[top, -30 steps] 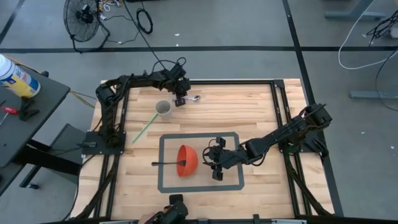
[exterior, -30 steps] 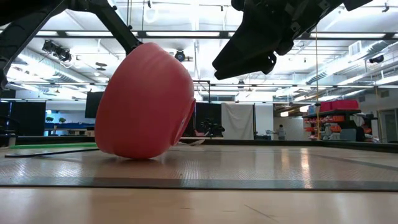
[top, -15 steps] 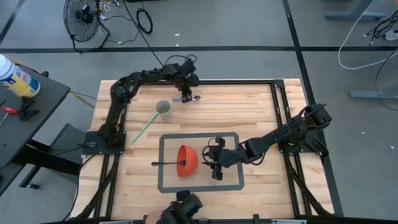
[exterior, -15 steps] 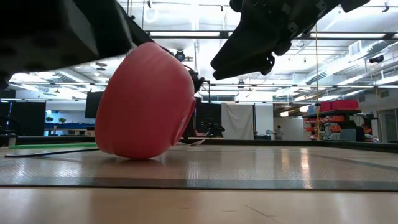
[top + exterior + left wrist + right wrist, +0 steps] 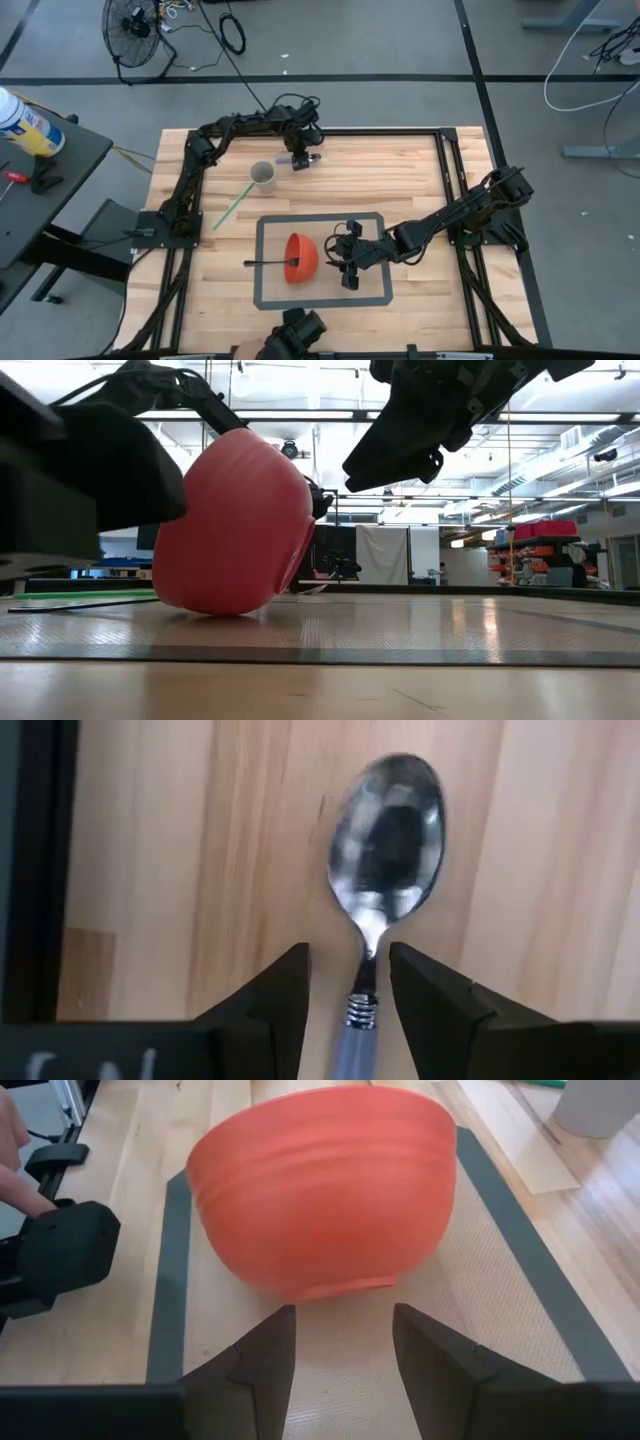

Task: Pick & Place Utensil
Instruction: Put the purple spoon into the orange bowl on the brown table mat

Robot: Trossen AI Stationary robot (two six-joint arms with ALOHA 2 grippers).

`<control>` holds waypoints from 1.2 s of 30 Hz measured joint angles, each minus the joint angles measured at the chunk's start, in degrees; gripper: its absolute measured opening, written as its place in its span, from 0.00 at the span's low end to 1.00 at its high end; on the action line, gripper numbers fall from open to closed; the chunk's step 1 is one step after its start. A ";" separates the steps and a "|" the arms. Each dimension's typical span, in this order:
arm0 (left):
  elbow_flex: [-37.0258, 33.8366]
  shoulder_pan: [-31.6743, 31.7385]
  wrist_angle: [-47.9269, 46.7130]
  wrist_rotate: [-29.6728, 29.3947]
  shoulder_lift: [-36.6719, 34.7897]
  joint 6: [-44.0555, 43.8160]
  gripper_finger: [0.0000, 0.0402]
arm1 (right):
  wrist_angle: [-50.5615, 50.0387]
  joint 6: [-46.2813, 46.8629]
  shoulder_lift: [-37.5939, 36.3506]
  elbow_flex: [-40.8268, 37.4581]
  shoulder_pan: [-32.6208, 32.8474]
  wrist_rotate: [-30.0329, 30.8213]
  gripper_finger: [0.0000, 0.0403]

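Note:
A metal spoon (image 5: 386, 838) with a pale blue handle (image 5: 357, 1045) lies flat on the wood near the table's far edge. My left gripper (image 5: 350, 960) is open above it, pointing down, with one finger on each side of the spoon's neck and a gap on both sides; in the high view my left gripper (image 5: 300, 158) covers the middle of the spoon. An orange bowl (image 5: 300, 258) lies tipped on the grey mat (image 5: 370, 225), its base (image 5: 330, 1288) toward my right gripper (image 5: 340, 1325), which hangs open just to its right. A black utensil (image 5: 264, 263) pokes out from the bowl's left side.
A grey cup (image 5: 263, 174) stands left of the spoon, with a green stick (image 5: 231, 206) lying beside it. A person's finger (image 5: 12, 1170) and a dark object (image 5: 90, 480) are at the table's near edge. Black frame rails (image 5: 450, 170) border the table.
My left arm has lowered its gripper a little over the spoon, its wrist turning on the way. A dark object at the near edge has shifted in front of the low camera. The right arm and the bowl stayed still.

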 joint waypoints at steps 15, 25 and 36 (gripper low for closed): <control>0.05 0.03 -4.74 -0.85 0.02 2.68 0.29 | 0.43 0.02 0.00 0.00 -0.11 -0.04 0.42; 0.03 0.30 -8.25 -3.43 0.02 1.88 0.29 | 0.42 0.00 0.00 0.00 -0.08 -0.07 0.42; -0.71 0.02 -7.59 -4.33 -0.03 5.91 0.29 | -1.08 0.28 0.00 0.00 -0.08 -1.57 0.42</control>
